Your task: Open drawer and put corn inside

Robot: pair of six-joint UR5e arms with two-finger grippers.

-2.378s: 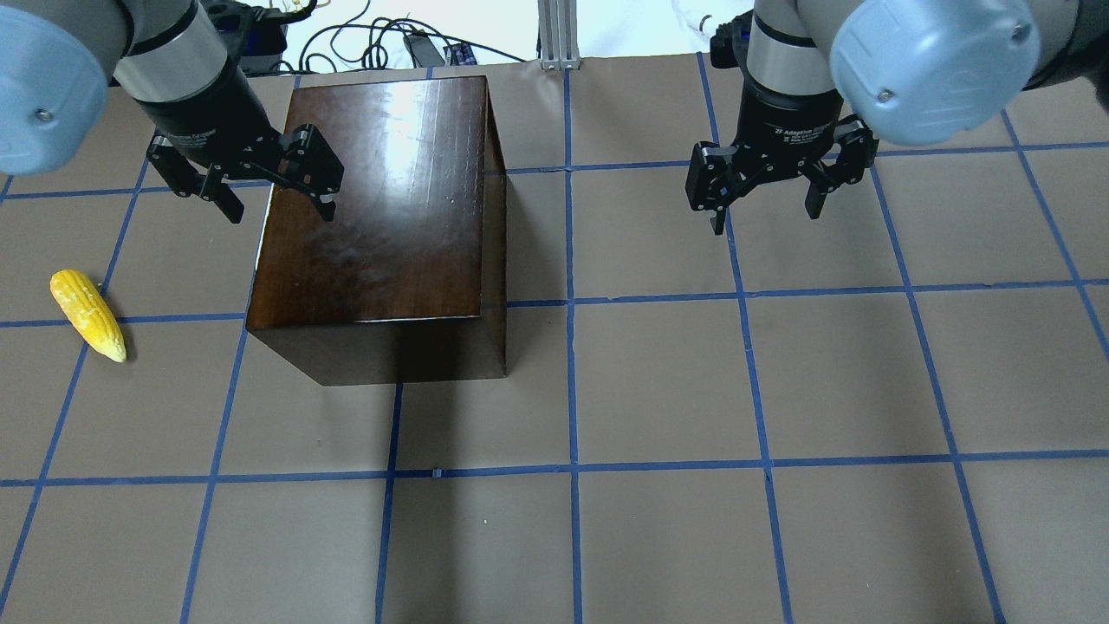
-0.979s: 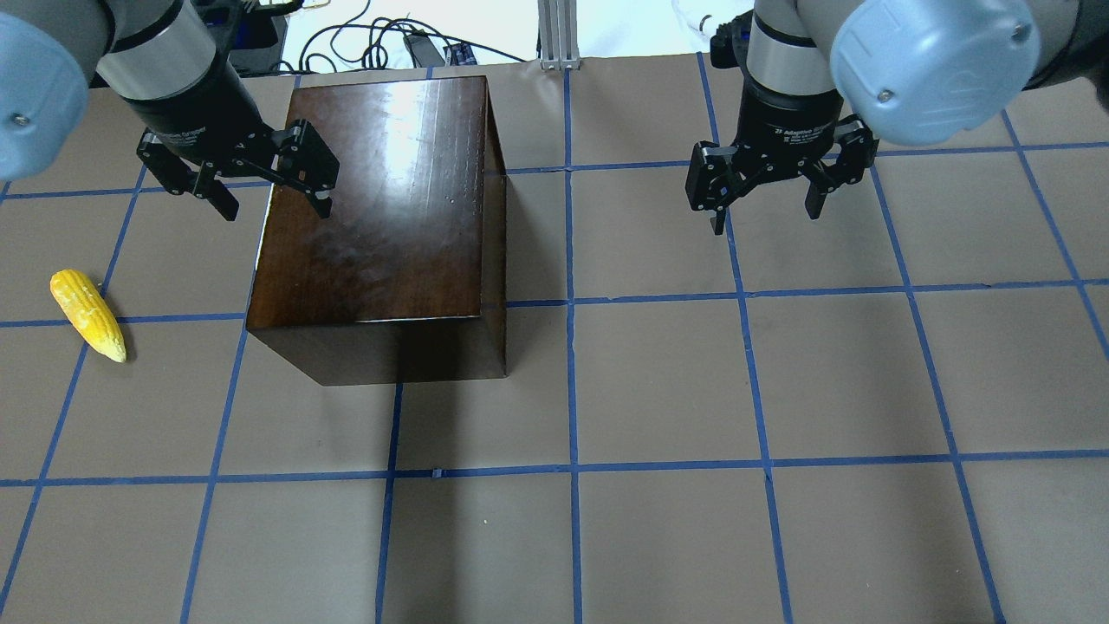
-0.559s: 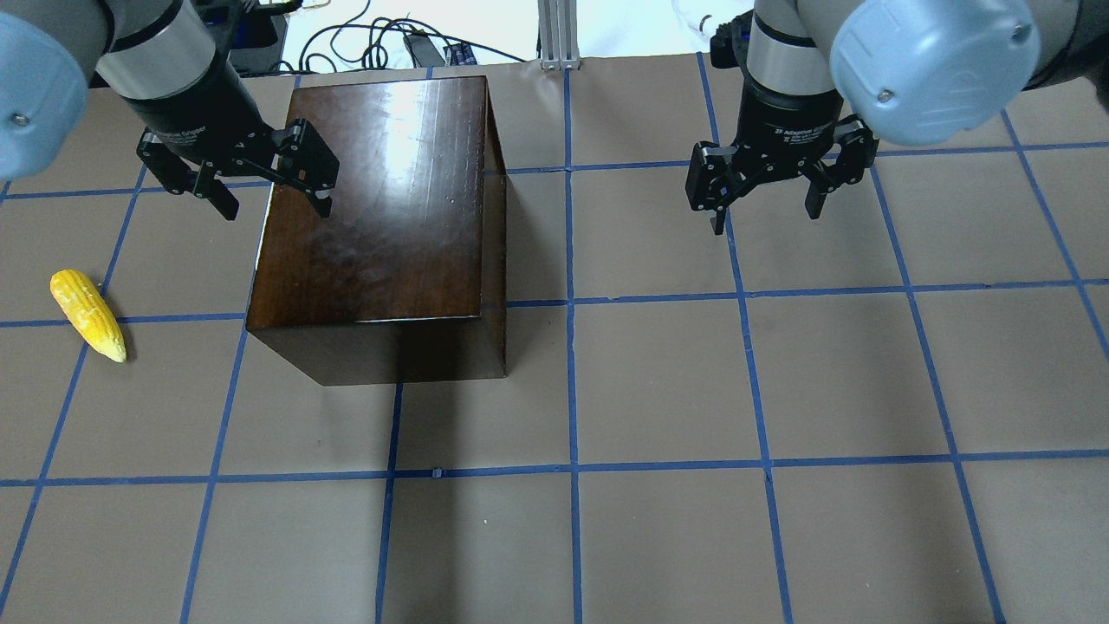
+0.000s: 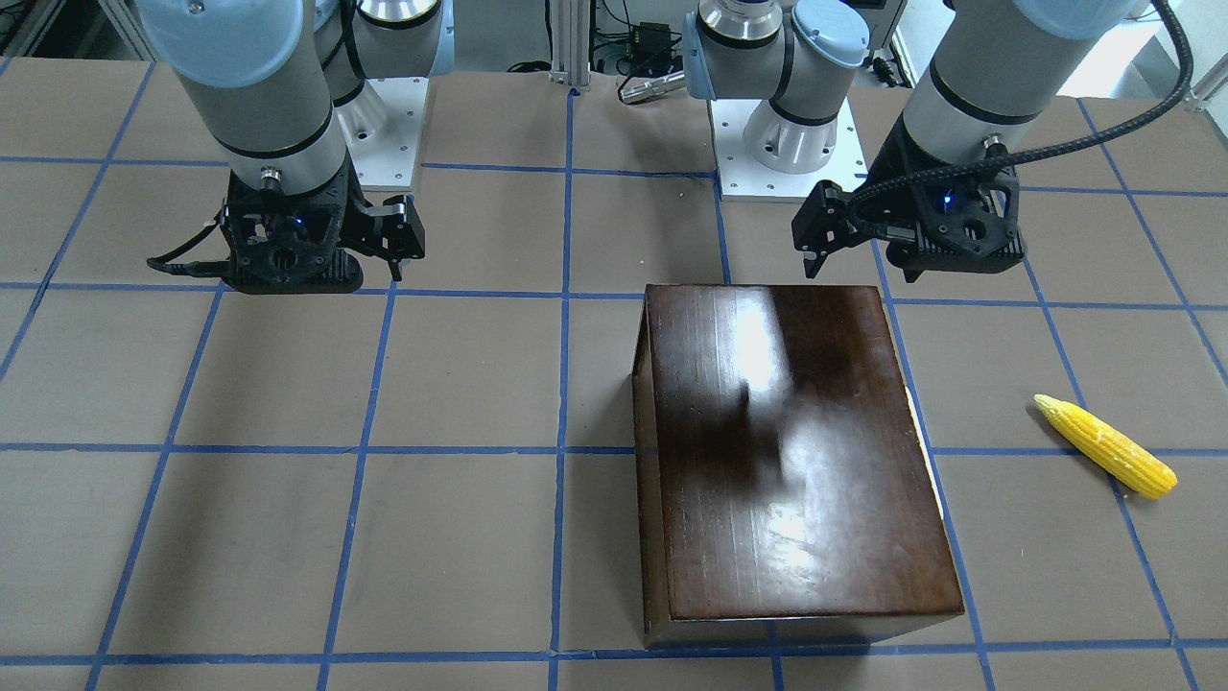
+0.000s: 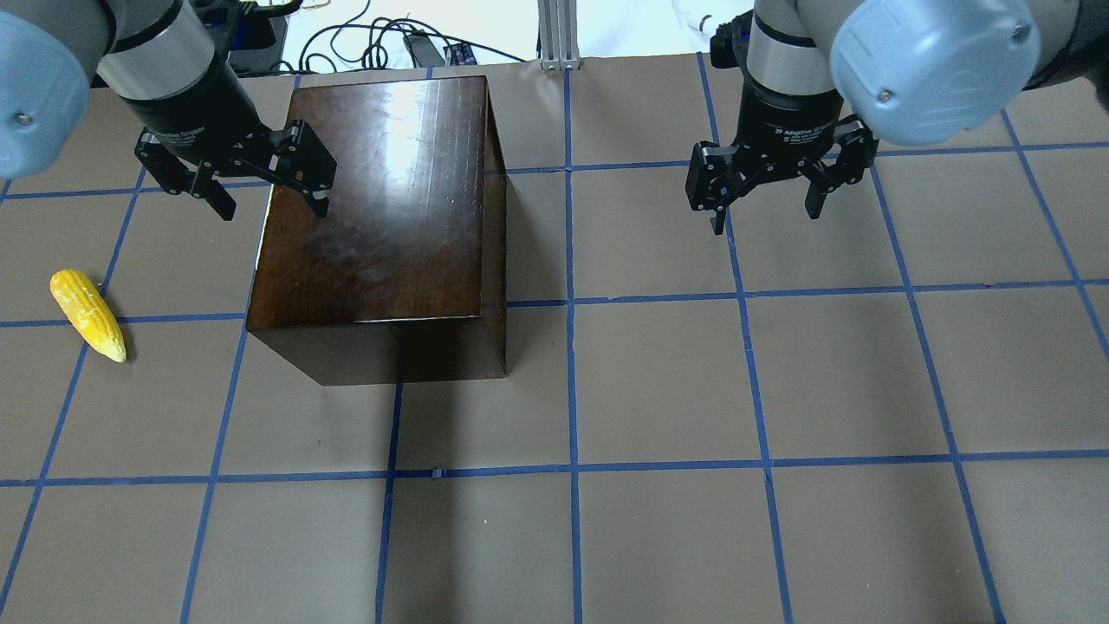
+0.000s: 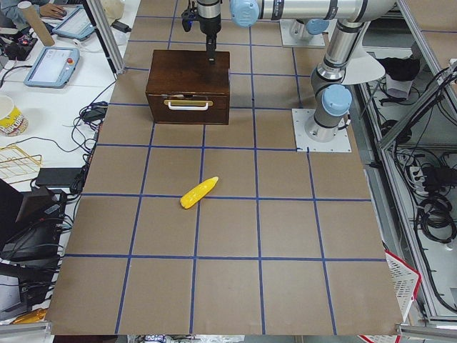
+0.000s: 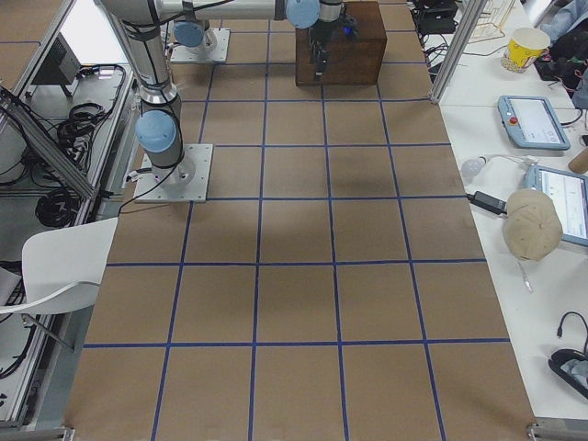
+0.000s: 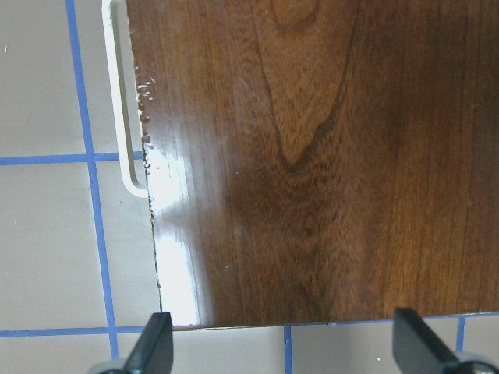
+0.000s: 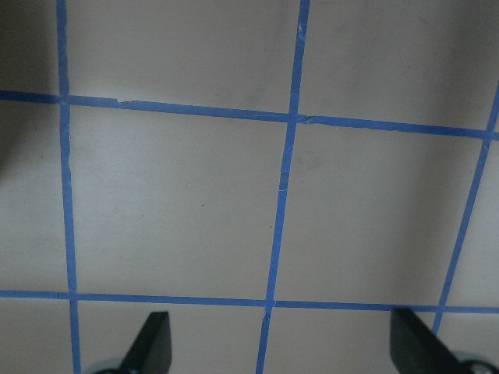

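The glossy dark-brown box [image 5: 381, 217] stands at the table's back left. Its drawer [image 6: 188, 108] is shut; the drawer's pale handle [image 8: 121, 101] faces the robot's left. The yellow corn [image 5: 87, 314] lies on the table left of the box, but right of it in the front-facing view [image 4: 1103, 446] and in front of it in the exterior left view [image 6: 198, 193]. My left gripper [image 5: 270, 201] is open and empty above the box's top, near the handle-side edge and near corner [image 8: 282, 347]. My right gripper [image 5: 764, 212] is open and empty, high over bare table [image 9: 277, 347] to the right of the box.
The brown table [image 5: 658, 390] carries a grid of blue tape lines. Cables and an aluminium post [image 5: 559, 35] lie beyond its far edge. The arm bases [image 4: 787, 144] are mounted at the robot's side of the table.
My left gripper has risen a little, staying open over the box's edge. The right gripper, the box and the corn have not moved.
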